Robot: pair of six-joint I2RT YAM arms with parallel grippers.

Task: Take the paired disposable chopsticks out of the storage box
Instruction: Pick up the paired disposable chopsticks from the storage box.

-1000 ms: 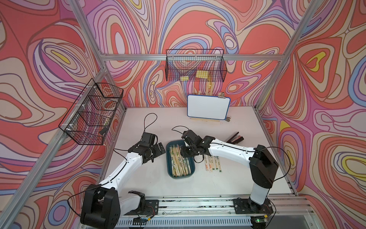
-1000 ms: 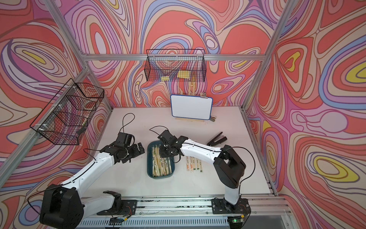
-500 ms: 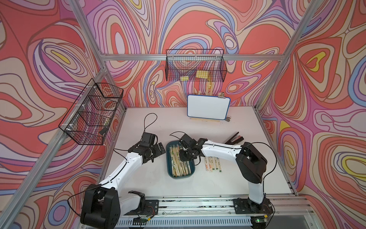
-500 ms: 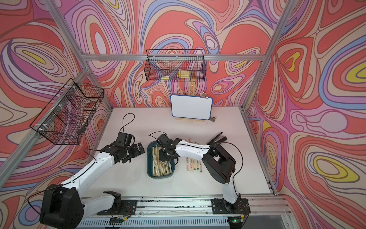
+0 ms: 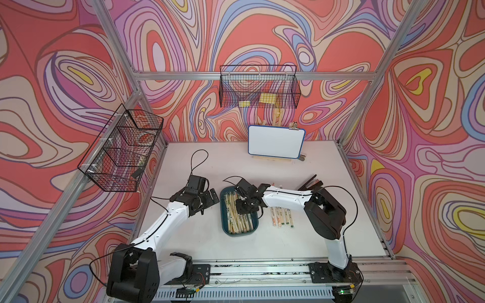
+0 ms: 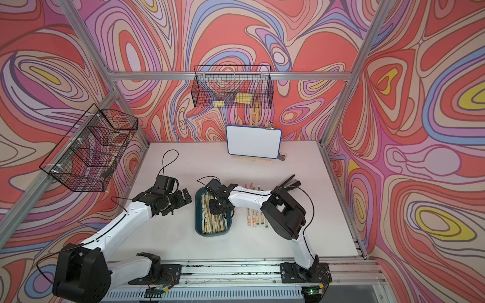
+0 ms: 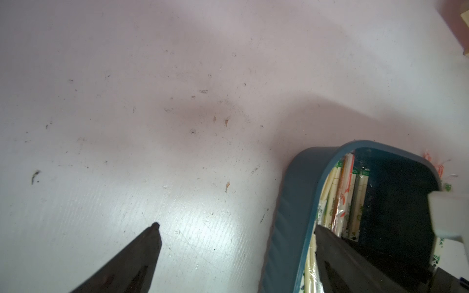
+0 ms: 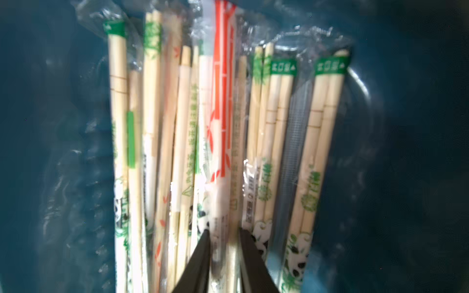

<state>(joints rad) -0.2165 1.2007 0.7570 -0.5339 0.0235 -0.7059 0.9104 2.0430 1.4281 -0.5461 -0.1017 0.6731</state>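
Mid-pick, jaws of the right arm (image 5: 286, 200) stood narrow astride one of the paired disposable chopsticks (image 8: 223, 114) in the storage box (image 5: 238, 233) at lower centre of the frame (jaws of the left arm (image 5: 168, 217) wide), so closing firmly and lifting straight seemed next

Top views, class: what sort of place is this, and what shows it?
Likely a robot test booth: a left arm and right arm fixed to a rail, patterned walls on a metal frame, and a tray of chopsticks staged on a white table.
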